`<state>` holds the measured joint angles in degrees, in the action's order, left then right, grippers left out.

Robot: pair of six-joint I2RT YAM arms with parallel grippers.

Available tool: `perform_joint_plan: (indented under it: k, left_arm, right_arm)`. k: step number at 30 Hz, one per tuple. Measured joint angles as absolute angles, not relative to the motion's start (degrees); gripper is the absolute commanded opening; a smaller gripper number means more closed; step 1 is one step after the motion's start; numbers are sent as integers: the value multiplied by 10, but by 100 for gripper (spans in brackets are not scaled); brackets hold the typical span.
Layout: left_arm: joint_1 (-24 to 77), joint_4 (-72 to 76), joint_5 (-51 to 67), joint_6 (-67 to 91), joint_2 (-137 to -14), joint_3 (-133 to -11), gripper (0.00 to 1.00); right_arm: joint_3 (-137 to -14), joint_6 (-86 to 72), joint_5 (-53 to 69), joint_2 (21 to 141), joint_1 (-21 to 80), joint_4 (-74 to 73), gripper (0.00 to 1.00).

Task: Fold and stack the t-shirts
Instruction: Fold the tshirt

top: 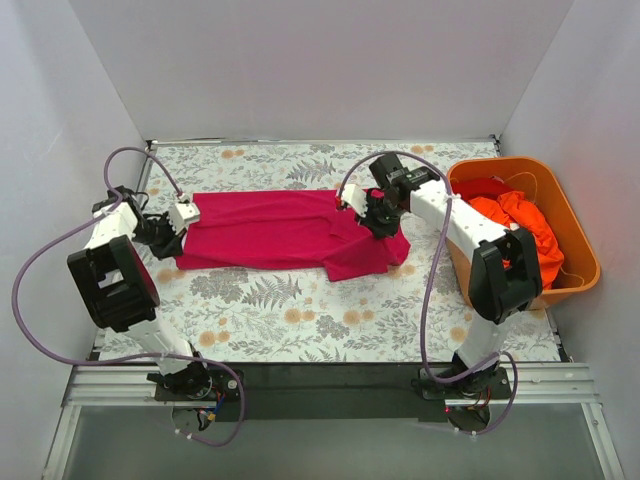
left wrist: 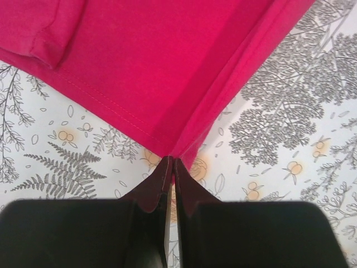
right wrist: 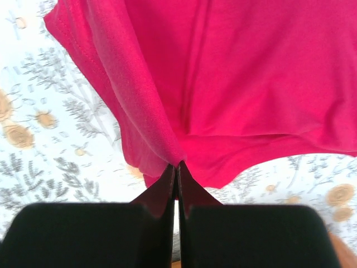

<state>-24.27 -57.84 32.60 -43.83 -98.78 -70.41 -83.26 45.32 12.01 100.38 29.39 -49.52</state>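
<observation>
On magenta t-shirt (top: 270,232), left pincer (left wrist: 172,162) closed gripping cloth, right pincer (right wrist: 177,166) likewise

Floral-patterned table (top: 300,320): pink shirt (top: 270,230) lies across the far half; tub (top: 585,255) stands at the right edge.

no readable text, labels or numbers

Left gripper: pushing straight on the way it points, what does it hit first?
The magenta t-shirt; the left gripper is shut on its corner, so it would likely just bunch the cloth.
</observation>
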Motion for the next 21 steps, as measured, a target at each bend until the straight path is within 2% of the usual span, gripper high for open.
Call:
perform_joint_plan:
  k: [14,21]
  left_arm:
    - [-235,-543,350,-364,-1105,-821,0]
    - [-208,-521,349,-340,-1134,-845,0]
  right_arm:
    - [-1001,504,122,1139,248,-532,1]
    - [-1046,516,121,1183,234,-543,1]
